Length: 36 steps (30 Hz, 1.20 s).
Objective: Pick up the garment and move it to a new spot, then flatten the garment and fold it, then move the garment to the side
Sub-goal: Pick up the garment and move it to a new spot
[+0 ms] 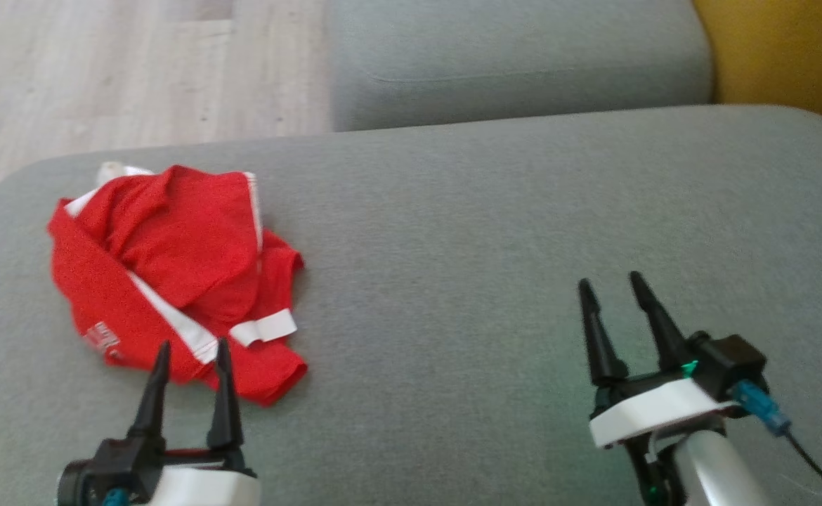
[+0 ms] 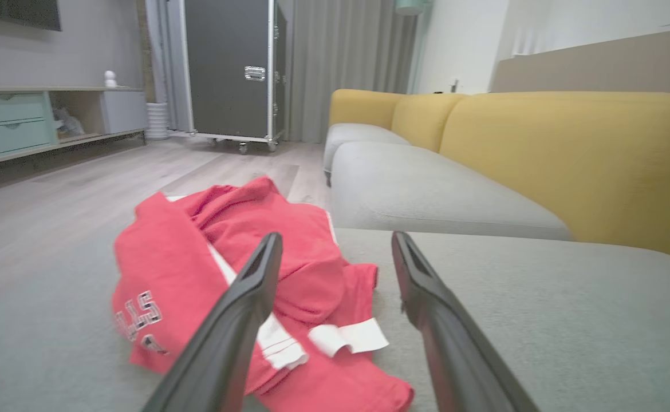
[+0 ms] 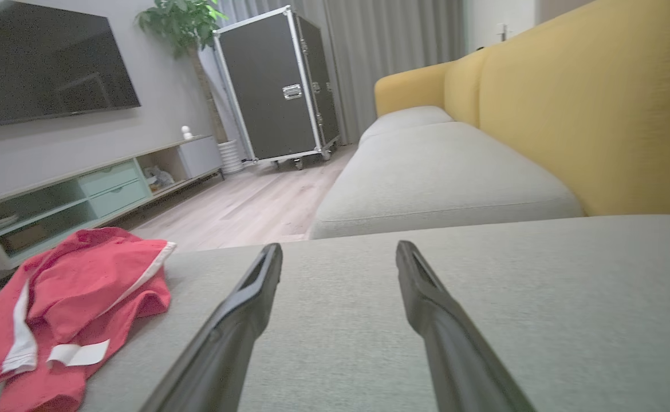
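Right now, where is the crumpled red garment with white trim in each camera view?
Head view: red garment, left of centre.
Left wrist view: red garment, lower left of centre.
Right wrist view: red garment, lower left corner.
Shared landmark: its white cuff.

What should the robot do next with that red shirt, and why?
Probably ease the left claw forward and down onto the near edge of the red shirt. The shirt lies crumpled on the grey cushion. That claw is open and empty right at its edge, and the right claw, open too, is farther away.
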{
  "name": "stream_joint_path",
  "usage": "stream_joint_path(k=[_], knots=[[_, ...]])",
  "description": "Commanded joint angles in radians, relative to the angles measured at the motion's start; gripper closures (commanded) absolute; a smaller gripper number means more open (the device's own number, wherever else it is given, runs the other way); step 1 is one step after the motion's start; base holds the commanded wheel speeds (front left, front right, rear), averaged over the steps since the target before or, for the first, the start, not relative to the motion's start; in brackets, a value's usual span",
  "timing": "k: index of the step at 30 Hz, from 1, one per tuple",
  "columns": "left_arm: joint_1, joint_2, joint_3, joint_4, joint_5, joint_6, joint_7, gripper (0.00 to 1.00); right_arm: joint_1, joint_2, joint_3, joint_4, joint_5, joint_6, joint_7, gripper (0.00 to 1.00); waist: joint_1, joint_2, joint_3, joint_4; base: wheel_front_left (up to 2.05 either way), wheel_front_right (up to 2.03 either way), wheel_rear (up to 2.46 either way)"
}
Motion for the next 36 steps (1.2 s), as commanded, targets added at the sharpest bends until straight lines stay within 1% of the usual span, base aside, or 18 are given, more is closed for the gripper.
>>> stream_joint_path(k=[1, 14, 20, 24, 29, 33, 36], knots=[[-0.031, 0.000, 0.045, -0.027, 0.011, 0.002, -0.010, 0.00, -0.032, -0.005, 0.036, -0.036, 0.004, -0.001, -0.011, 0.00, 0.0000, 0.0000, -0.011, 0.027, 0.00, 0.00, 0.00], [0.025, -0.001, 0.108, -0.029, 0.014, -0.003, -0.010, 0.00, 0.006, -0.005, 0.154, -0.040, 0.054, -0.001, -0.011, 0.00, 0.0000, 0.0000, -0.069, 0.192, 0.00, 0.00, 0.00], [0.046, 0.000, 0.133, -0.037, 0.015, -0.008, -0.010, 0.00, 0.019, -0.005, 0.185, -0.043, 0.073, -0.001, -0.011, 0.00, 0.0000, 0.0000, -0.081, 0.238, 0.00, 0.00, 0.00], [0.050, 0.005, 0.146, -0.041, 0.019, -0.015, -0.010, 0.00, 0.023, -0.005, 0.192, -0.044, 0.076, -0.001, -0.011, 0.00, 0.0000, 0.0000, -0.082, 0.246, 0.00, 0.00, 0.00], [0.035, 0.023, 0.151, -0.034, 0.023, -0.028, -0.010, 0.00, 0.018, -0.005, 0.200, -0.047, 0.075, -0.001, -0.011, 0.00, 0.0000, 0.0000, -0.069, 0.236, 0.00, 0.00, 0.00], [-0.046, 0.077, 0.129, -0.010, 0.027, -0.059, 0.017, 0.00, 0.006, -0.005, 0.192, -0.053, 0.064, -0.001, -0.011, 0.00, 0.0000, 0.0000, -0.032, 0.215, 0.00, 0.00, 0.00], [-0.142, 0.135, 0.072, 0.031, 0.026, -0.087, 0.127, 0.00, -0.010, -0.005, 0.179, -0.061, 0.055, -0.001, -0.011, 0.00, 0.0000, 0.0000, 0.005, 0.196, 0.00, 0.00, 0.00]])
